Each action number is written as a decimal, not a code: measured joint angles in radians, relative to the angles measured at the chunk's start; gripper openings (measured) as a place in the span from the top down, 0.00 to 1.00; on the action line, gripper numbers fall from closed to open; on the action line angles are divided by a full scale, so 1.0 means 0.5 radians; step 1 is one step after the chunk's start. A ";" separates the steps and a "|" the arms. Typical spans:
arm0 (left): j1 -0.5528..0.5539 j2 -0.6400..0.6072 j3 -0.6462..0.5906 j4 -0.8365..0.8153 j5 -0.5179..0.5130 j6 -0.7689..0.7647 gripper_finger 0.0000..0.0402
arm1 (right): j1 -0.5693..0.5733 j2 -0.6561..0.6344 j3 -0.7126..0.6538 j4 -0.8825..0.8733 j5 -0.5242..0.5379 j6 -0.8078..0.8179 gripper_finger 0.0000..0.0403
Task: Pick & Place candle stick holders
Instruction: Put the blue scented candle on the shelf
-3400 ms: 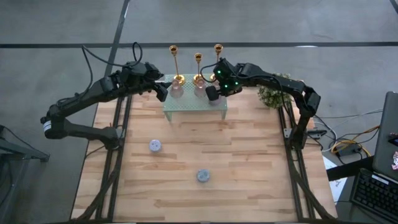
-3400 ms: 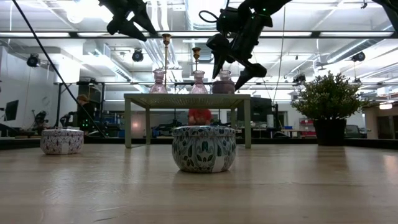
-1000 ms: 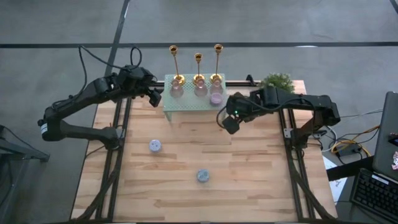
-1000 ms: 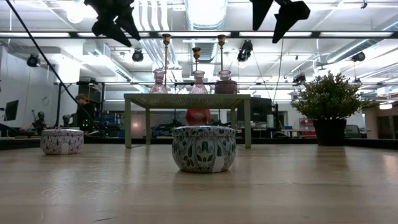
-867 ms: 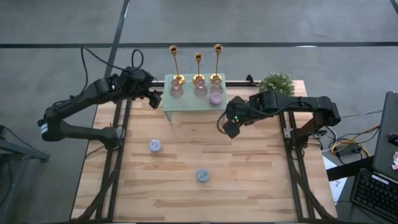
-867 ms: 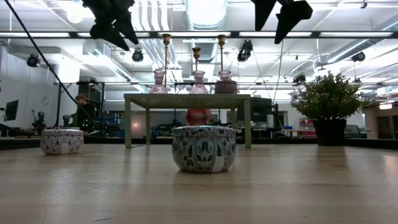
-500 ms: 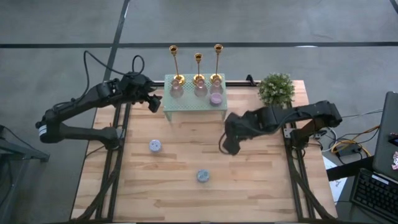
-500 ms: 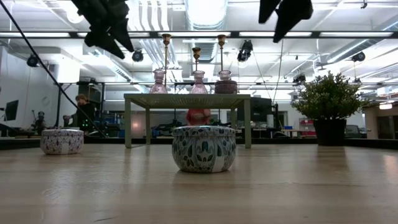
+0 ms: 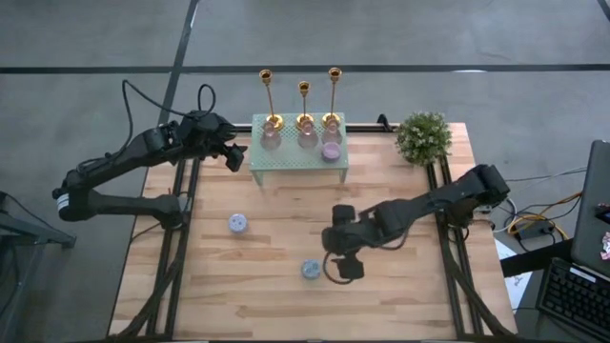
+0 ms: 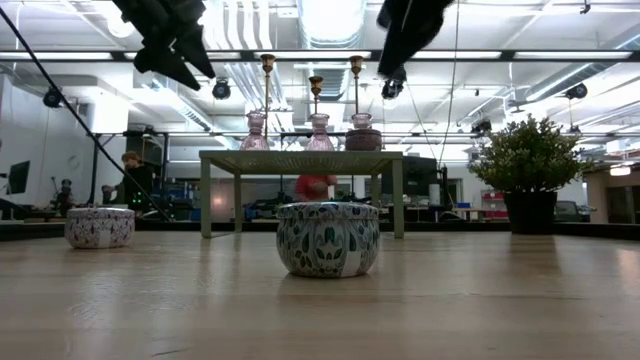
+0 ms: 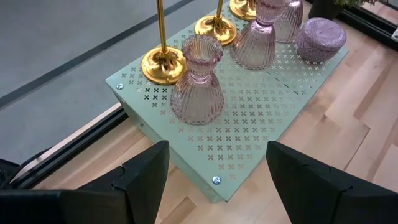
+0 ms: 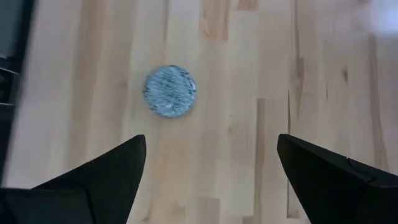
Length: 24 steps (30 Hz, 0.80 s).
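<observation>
The right claw (image 9: 345,268) has swung away from the green perforated stand (image 9: 298,158) to mid-tabletop (image 9: 286,229), jaws wide and empty, beside a patterned tin (image 9: 311,270). The left claw (image 9: 235,155), also wide and empty, hovers at the stand's left edge. Three gold candle stick holders (image 9: 303,105) stand upright along the stand's rear edge.
</observation>
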 joint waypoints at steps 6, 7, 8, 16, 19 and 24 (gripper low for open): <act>0.000 -0.009 0.000 0.021 0.000 0.005 0.32 | -0.004 0.214 -0.001 0.112 0.008 -0.102 0.11; 0.000 -0.010 0.000 0.021 0.000 0.005 0.32 | -0.002 0.250 -0.001 0.149 0.008 -0.122 0.11; 0.000 -0.011 0.000 0.021 0.000 0.004 0.32 | -0.001 0.287 -0.001 0.178 0.007 -0.128 0.11; 0.000 -0.019 0.000 0.024 -0.007 -0.002 0.32 | -0.002 0.490 -0.002 0.334 -0.191 -0.232 0.11; 0.000 -0.019 0.000 0.040 -0.004 -0.002 0.32 | -0.002 0.527 0.000 0.346 -0.377 -0.199 0.11; 0.000 -0.023 0.000 0.044 -0.001 0.060 0.32 | 0.007 0.590 0.097 0.358 -0.324 -0.168 0.11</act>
